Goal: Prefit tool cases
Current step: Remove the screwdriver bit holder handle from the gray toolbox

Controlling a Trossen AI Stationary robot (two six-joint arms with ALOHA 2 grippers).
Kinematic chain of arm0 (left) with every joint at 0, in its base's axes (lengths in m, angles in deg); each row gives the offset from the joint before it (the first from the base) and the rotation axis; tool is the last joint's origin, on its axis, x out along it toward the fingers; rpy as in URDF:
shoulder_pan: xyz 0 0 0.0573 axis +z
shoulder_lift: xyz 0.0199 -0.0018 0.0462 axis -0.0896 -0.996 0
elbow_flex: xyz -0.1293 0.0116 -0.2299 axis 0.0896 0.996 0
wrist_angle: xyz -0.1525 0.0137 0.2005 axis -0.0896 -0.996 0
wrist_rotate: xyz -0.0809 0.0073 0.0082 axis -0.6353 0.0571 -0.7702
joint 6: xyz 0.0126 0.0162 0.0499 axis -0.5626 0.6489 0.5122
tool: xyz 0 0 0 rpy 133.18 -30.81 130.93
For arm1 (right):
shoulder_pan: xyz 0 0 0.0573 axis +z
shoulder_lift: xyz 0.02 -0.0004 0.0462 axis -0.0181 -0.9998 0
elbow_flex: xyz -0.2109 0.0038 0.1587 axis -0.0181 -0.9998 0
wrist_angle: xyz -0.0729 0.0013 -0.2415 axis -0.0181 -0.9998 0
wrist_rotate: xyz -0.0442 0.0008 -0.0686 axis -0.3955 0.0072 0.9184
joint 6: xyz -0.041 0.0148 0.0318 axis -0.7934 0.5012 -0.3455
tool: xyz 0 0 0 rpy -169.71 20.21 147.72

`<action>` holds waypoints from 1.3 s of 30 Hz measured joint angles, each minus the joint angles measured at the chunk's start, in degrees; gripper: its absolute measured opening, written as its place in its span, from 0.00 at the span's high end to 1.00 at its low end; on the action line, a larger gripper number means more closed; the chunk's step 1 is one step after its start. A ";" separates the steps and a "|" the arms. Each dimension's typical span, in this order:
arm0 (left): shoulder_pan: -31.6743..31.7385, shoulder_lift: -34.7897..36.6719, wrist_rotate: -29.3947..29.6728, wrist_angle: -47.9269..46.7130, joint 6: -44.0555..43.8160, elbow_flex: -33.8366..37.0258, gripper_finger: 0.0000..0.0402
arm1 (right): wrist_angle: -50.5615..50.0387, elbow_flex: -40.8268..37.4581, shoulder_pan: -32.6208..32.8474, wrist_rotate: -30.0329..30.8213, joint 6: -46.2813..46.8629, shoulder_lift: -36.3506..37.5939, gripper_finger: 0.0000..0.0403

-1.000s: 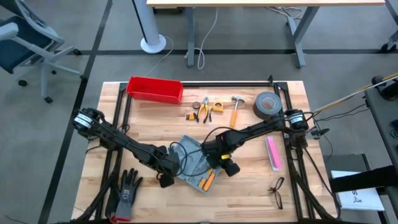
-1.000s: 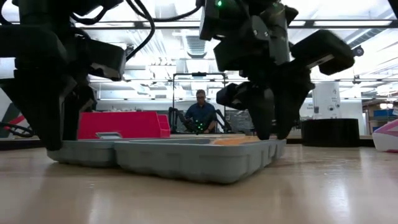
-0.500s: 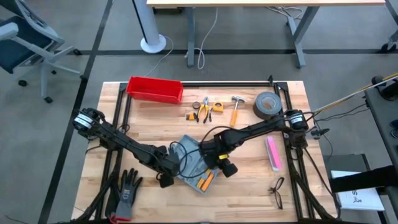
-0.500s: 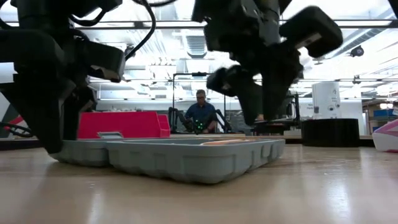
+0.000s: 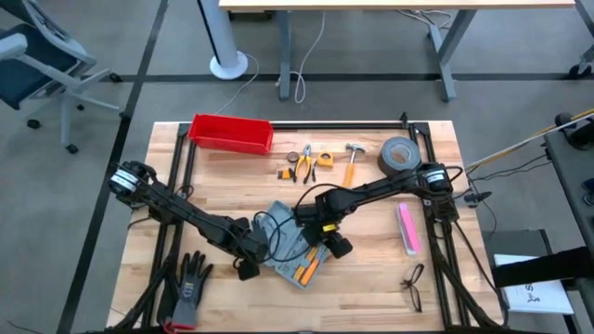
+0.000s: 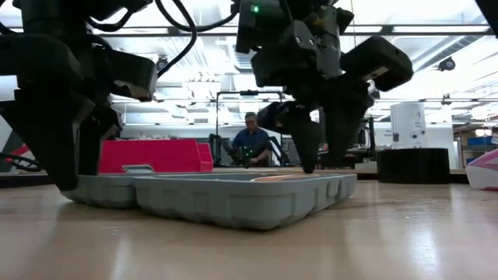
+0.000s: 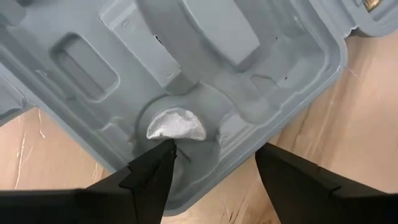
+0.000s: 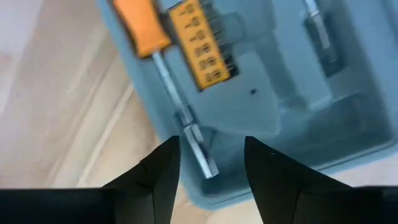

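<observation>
**Right jaws parted over the loaded tray: a snag waiting**

Since a second ago, my right gripper (image 6: 311, 159) has slid from the far corner of the tool case (image 5: 295, 249) inward over its loaded half, and the jaws have spread. They now stand apart with nothing between them, hanging just above the rim. Directly ahead of my fingertips lies the orange-handled screwdriver (image 8: 163, 59) with the yellow bit holder (image 8: 199, 45) touching it, both seated in the grey moulding.

My left gripper (image 7: 214, 165) is down on the other half of the open case, jaws wide, one finger inside a round recess and the other out past the edge, so it straddles the wall without squeezing it.

As I see the risk: if I drop the right fingers carelessly, one could catch the screwdriver shaft and lever it out of its slot. With the left only straddling, any sideways push may skid the whole case across the table (image 5: 371, 278).
</observation>
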 joint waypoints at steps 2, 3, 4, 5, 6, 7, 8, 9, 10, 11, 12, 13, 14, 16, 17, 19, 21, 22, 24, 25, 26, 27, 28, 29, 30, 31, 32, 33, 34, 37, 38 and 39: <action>0.02 0.00 0.02 -0.01 0.00 -0.05 0.43 | 0.09 -0.17 0.02 -1.34 0.04 0.00 0.59; 0.02 0.00 0.01 -0.04 0.06 -0.07 0.44 | 0.08 -0.36 0.02 -1.49 0.00 0.00 0.59; 0.02 0.00 0.00 -0.07 0.23 -0.07 0.44 | -0.02 -0.66 0.07 -1.48 -0.08 -0.04 0.59; 0.02 0.00 0.01 -0.09 0.30 -0.07 0.45 | 0.00 -0.95 0.18 -1.50 -0.33 -0.04 0.59; 0.02 0.00 0.00 -0.06 0.35 -0.09 0.45 | 0.10 -1.25 0.18 -1.50 -0.46 -0.04 0.59; 0.02 0.00 0.02 0.02 0.39 -0.09 0.45 | 0.22 -1.64 0.20 -1.53 -0.52 -0.04 0.59; 0.04 0.00 0.04 -0.02 0.38 -0.09 0.46 | 0.21 -2.04 0.20 -1.55 -0.52 -0.04 0.59; 0.04 0.00 0.04 -0.02 0.37 -0.09 0.46 | 0.24 -2.39 0.20 -1.59 -0.52 -0.05 0.60; 0.04 0.00 0.07 0.00 0.39 -0.09 0.46 | 0.25 -2.64 0.20 -1.57 -0.51 -0.09 0.60; 0.04 0.00 0.05 0.00 0.39 -0.09 0.46 | 0.32 -2.74 0.19 -1.57 -0.50 -0.09 0.61; 0.04 0.00 0.07 0.00 0.39 -0.09 0.46 | 0.55 -2.77 0.19 -1.57 -0.48 -0.09 0.61; 0.04 0.00 0.09 0.03 0.39 -0.09 0.46 | 0.76 -2.77 0.20 -1.57 -0.47 -0.09 0.62; 0.04 0.00 0.09 0.07 0.39 -0.09 0.46 | 1.01 -2.80 0.18 -1.57 -0.46 -0.13 0.62; 0.04 0.00 0.11 0.04 0.39 -0.09 0.46 | 1.56 -2.81 0.20 -1.68 -0.44 -0.40 0.64; 0.04 0.00 0.11 0.05 0.39 -0.09 0.46 | 1.67 -2.81 0.20 -1.71 -0.44 -0.68 0.64; 0.02 0.00 0.11 0.02 0.38 -0.09 0.45 | 1.73 -2.81 0.20 -2.15 -0.46 -1.47 0.66; 0.04 0.00 0.11 -0.01 0.24 -0.09 0.44 | 1.72 -2.81 0.27 -2.59 -0.45 -2.32 0.68; 0.04 0.00 0.11 -0.02 0.20 -0.09 0.44 | 1.77 -2.81 0.28 -2.90 -0.50 -2.57 0.69; 0.04 0.00 0.11 0.04 0.20 -0.11 0.44 | 1.70 -2.81 0.31 -2.95 -0.28 -2.56 0.71; 0.04 0.00 0.11 0.04 0.20 -0.11 0.45 | 1.64 -2.81 0.31 -2.95 -0.09 -2.49 0.71; 0.02 0.00 0.11 0.03 0.21 -0.11 0.45 | 1.64 -2.81 0.31 -2.97 0.02 -2.47 0.72; 0.02 0.00 0.11 0.03 0.22 -0.11 0.46 | 1.64 -2.83 0.31 -2.90 0.02 -2.27 0.73; 0.04 0.00 0.11 0.04 0.23 -0.11 0.46 | 1.62 -2.84 0.31 -2.71 0.09 -2.13 0.74; 0.02 0.02 0.11 0.00 0.22 -0.11 0.46 | 1.65 -2.84 0.30 -2.66 0.15 -2.00 0.75; 0.02 0.02 0.11 -0.04 0.22 -0.11 0.47 | 1.64 -2.84 0.28 -2.66 0.17 -1.94 0.76; 0.02 0.02 0.11 -0.08 0.22 -0.11 0.47 | 1.64 -2.84 0.28 -2.67 0.18 -1.92 0.77; 0.02 0.02 0.09 -0.09 0.22 -0.11 0.47 | 1.62 -2.84 0.28 -2.71 0.20 -1.92 0.79; 0.02 0.02 0.09 -0.09 0.16 -0.11 0.48 | 1.60 -2.84 0.30 -2.73 0.22 -1.90 0.81; 0.02 0.02 0.09 -0.09 0.07 -0.11 0.48 | 1.60 -2.84 0.31 -2.76 0.31 -1.85 0.83; 0.04 0.02 0.10 -0.11 -0.15 -0.11 0.47 | 1.53 -2.77 0.26 -3.11 0.59 -1.65 0.87; 0.03 0.02 0.24 -0.10 -0.14 -0.11 0.47 | 1.21 -2.49 0.26 -3.26 0.58 -1.64 0.88; 0.04 0.02 0.28 -0.13 -0.14 -0.11 0.47 | 0.93 -2.24 0.26 -3.31 0.57 -1.61 0.89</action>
